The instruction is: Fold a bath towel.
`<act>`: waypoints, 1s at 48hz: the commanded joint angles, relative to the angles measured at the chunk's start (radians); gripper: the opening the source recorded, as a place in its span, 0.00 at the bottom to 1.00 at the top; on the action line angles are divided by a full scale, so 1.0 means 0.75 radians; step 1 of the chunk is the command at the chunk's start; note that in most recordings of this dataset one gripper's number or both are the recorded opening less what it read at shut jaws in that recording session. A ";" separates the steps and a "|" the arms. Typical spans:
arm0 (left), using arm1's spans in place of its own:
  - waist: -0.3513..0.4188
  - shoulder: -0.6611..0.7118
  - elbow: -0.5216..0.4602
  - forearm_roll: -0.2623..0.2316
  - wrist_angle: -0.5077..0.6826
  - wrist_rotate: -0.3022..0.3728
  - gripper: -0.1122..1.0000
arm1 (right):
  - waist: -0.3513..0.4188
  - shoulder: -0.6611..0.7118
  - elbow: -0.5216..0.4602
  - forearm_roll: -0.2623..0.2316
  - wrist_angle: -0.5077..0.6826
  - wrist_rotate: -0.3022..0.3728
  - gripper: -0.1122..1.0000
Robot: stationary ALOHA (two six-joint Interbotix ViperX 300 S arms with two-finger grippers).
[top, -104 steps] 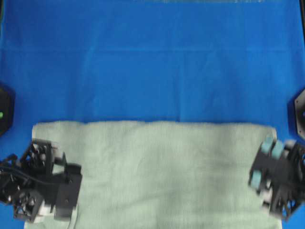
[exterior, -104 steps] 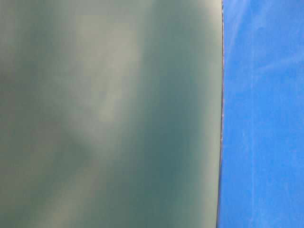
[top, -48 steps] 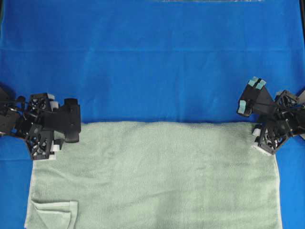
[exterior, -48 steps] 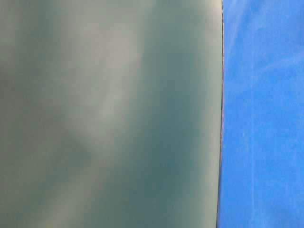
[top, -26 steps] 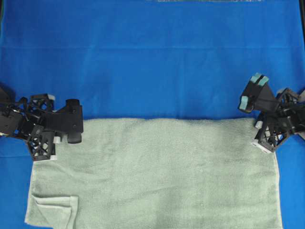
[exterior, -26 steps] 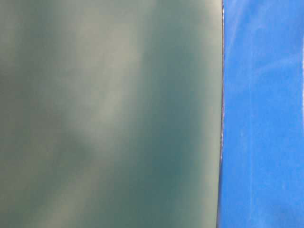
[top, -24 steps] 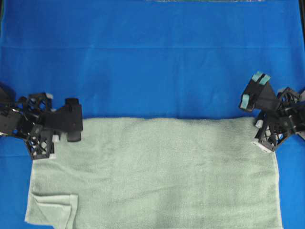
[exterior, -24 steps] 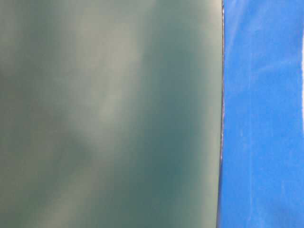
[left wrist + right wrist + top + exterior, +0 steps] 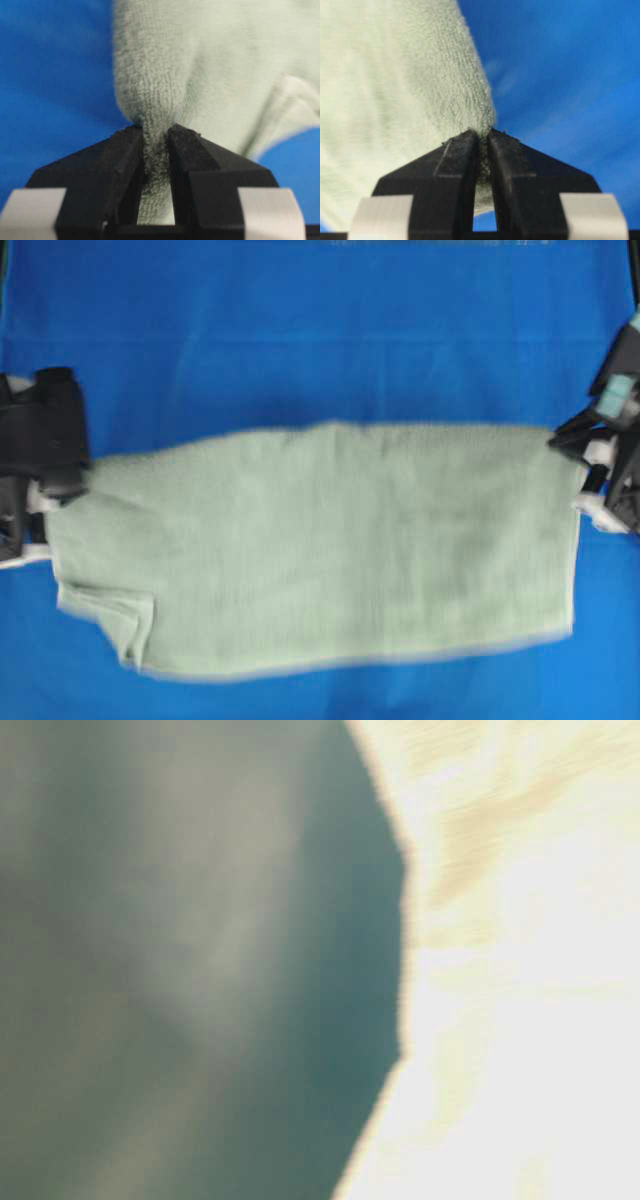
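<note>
The bath towel (image 9: 330, 545), pale sage-green terry, hangs stretched between both arms above the blue table cover, its near hem sagging with a folded corner flap at lower left. My left gripper (image 9: 62, 480) is shut on the towel's left far corner; in the left wrist view the cloth (image 9: 200, 70) is pinched between the black fingers (image 9: 120, 160), gripper (image 9: 156, 137). My right gripper (image 9: 588, 462) is shut on the right far corner; in the right wrist view the towel (image 9: 395, 90) bunches into the closed gripper (image 9: 483, 135). The table-level view shows the towel (image 9: 520, 1020) as a bright blur.
The blue table cover (image 9: 320, 330) spreads under and beyond the towel on all sides. A blurred dark green surface (image 9: 180, 960) fills the left of the table-level view.
Both grippers have closed on the towel's far corners and lifted it; the arms moved toward the far side and up, the near edge has come off the front, and the towel now swings into the table-level view.
</note>
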 commanded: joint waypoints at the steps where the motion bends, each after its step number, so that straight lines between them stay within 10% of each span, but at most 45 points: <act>1: -0.043 -0.008 -0.108 -0.004 0.051 -0.027 0.22 | 0.016 -0.002 -0.082 -0.090 0.041 0.000 0.19; 10: -0.155 0.049 -0.221 -0.004 0.037 -0.153 0.22 | -0.059 0.039 -0.102 -0.309 0.088 0.002 0.19; 21: -0.335 0.229 -0.368 -0.004 -0.147 -0.344 0.22 | -0.421 0.119 -0.123 -0.511 0.035 -0.045 0.19; 35: -0.423 0.421 -0.542 0.014 -0.315 -0.358 0.22 | -0.888 0.278 -0.207 -0.517 -0.405 -0.260 0.19; 48: -0.421 0.554 -0.697 0.041 -0.366 -0.311 0.22 | -0.951 0.317 -0.231 -0.509 -0.464 -0.280 0.19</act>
